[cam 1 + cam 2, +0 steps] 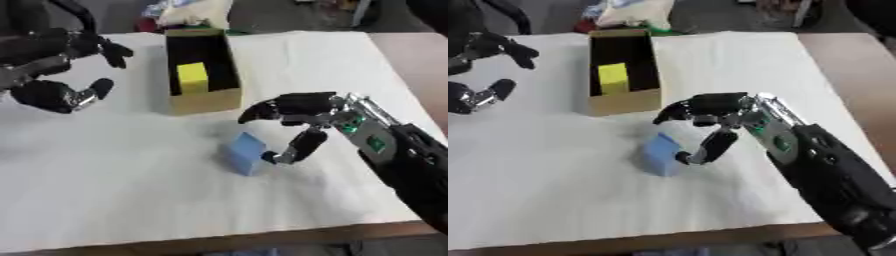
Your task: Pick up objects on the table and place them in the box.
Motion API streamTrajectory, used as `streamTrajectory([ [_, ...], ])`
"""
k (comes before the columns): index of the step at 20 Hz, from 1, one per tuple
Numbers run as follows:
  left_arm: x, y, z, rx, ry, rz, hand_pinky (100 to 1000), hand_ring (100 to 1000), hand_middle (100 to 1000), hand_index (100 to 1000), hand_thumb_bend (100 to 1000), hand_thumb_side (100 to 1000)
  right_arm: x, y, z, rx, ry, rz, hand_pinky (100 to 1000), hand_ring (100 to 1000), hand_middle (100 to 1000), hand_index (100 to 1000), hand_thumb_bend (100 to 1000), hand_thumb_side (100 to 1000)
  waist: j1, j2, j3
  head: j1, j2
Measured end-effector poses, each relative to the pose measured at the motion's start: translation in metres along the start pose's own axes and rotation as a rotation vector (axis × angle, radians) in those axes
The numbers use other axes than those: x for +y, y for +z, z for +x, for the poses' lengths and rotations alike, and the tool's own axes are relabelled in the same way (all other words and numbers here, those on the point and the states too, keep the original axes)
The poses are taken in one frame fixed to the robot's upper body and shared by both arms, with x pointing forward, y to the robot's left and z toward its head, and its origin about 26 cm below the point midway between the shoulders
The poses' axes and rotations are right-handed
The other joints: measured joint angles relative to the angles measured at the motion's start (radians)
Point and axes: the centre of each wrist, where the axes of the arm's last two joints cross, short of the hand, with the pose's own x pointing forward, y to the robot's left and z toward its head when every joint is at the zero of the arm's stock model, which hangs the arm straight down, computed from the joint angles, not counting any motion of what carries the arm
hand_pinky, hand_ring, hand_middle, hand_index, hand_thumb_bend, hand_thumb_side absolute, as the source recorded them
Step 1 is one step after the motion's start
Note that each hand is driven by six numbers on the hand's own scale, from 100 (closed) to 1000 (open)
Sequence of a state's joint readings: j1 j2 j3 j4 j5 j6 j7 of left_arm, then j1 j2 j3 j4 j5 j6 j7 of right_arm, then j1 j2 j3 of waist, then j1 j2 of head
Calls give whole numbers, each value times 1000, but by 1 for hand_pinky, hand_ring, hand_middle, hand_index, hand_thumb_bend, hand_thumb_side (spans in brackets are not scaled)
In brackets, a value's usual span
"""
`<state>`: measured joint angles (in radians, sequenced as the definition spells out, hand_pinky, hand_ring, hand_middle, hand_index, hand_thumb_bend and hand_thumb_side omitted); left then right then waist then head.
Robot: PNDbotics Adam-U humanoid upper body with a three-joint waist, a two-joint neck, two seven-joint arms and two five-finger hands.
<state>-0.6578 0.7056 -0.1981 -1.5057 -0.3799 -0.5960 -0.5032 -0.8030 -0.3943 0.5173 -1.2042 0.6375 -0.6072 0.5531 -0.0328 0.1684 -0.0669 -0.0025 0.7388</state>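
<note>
A light blue block (246,152) lies on the white table in front of the box. My right hand (308,117) reaches in from the right, fingers spread above the block and the thumb tip touching its right side; the fingers are not closed round it. The cardboard box (204,100) stands open at the back centre, with a yellow block (192,76) inside. My left hand (61,65) hovers at the far left, fingers relaxed and holding nothing.
The white sheet (131,195) covers the table down to its wooden front edge. Brown tabletop (411,55) shows at the right. Cloth and clutter (188,12) lie beyond the far edge behind the box.
</note>
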Motion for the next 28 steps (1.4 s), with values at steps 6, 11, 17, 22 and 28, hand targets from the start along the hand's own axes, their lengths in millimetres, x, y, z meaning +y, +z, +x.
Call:
streamTrajectory([
  [6,0,0,0,1,-1,0,779,697,679,936,100,839,-6,-2,5,-22,54,-20,872,869,891,1000,192,489,0,0,6,-2,-1],
  [11,1,-1,0,0,-6,-1,780,698,680,936,100,839,-6,-2,13,-48,126,-34,872,865,889,1000,190,497,8,7,6,-10,-6],
  [17,4,-2,0,-4,-12,1,779,698,680,936,100,840,0,-2,15,-57,155,-32,866,867,899,1000,198,501,9,12,7,-18,-11],
  [22,4,-4,1,-8,-12,2,779,700,680,936,100,838,4,-1,15,-60,163,-30,855,843,846,949,190,494,7,16,13,-25,-11],
  [28,5,-5,1,-12,-13,6,778,707,680,936,100,838,10,0,12,-63,159,-30,848,838,815,934,192,491,8,21,20,-30,-19],
])
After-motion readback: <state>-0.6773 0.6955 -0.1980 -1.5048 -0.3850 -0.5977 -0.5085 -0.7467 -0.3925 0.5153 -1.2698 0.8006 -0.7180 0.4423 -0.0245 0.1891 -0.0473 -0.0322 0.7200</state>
